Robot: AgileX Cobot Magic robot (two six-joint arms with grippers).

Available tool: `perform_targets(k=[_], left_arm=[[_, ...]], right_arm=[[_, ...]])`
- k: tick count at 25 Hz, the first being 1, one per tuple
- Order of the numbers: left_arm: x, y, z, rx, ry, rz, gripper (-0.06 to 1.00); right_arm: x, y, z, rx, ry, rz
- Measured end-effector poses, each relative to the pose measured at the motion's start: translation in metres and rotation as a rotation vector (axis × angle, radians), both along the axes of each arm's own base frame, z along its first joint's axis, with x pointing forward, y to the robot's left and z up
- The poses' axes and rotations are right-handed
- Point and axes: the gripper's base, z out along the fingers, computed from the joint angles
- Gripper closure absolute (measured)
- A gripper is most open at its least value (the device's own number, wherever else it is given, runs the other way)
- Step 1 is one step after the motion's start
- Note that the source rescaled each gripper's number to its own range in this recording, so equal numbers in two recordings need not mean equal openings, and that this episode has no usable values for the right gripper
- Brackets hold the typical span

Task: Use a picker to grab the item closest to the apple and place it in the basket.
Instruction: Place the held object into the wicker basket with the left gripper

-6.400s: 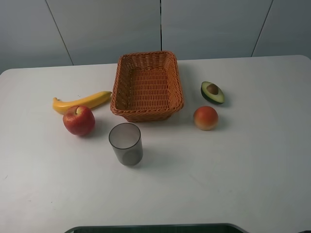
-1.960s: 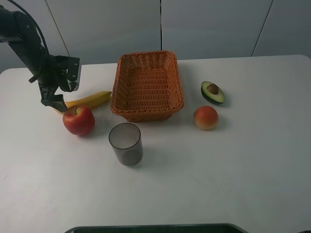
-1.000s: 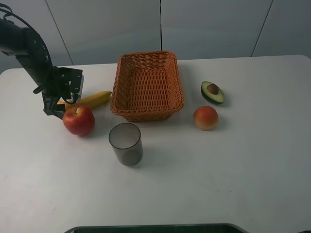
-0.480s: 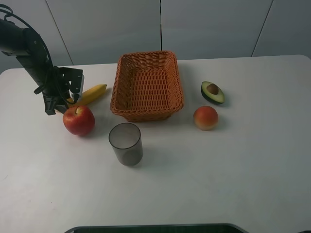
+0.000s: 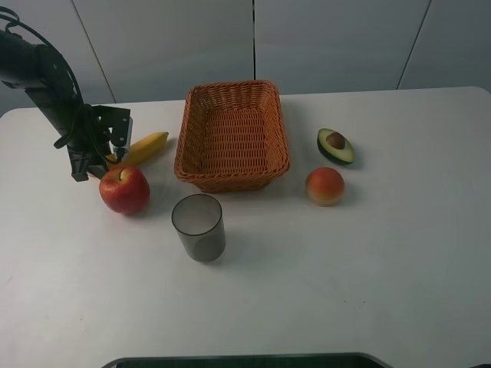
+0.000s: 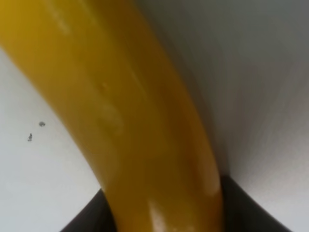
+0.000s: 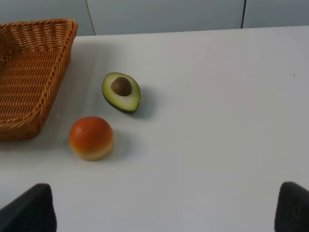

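Observation:
A yellow banana lies just behind the red apple at the table's left. My left gripper is shut on the banana's left end, right above the apple's far-left side. The banana's free end points up towards the wicker basket. In the left wrist view the banana fills the frame, with dark fingers on either side of it. My right gripper is open and holds nothing; it does not show in the high view.
A smoky clear cup stands in front of the basket, right of the apple. A halved avocado and an orange-red fruit lie right of the basket; the right wrist view shows the avocado, the fruit and the basket's corner.
The left arm came in from the left and dropped onto the banana's left end. The banana's free end then turned slightly towards the table's back edge. Hardly any motion in the last half second.

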Motion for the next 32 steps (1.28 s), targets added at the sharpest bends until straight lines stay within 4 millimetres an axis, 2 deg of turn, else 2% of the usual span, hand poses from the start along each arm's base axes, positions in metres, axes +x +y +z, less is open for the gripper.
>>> perform_targets(k=[13,21,32], left_arm=[[0.000,0.000,0.000,0.000,-0.001,-0.001,0.94],[0.001,0.000,0.006,-0.016,-0.023,0.085,0.94],[-0.001,-0.012,0.083,-0.241,-0.173,0.368,0.94]], right_arm=[[0.000,0.000,0.000,0.000,0.000,0.000],[0.000,0.000,0.000,0.000,0.000,0.000],[0.000,0.000,0.000,0.000,0.000,0.000]])
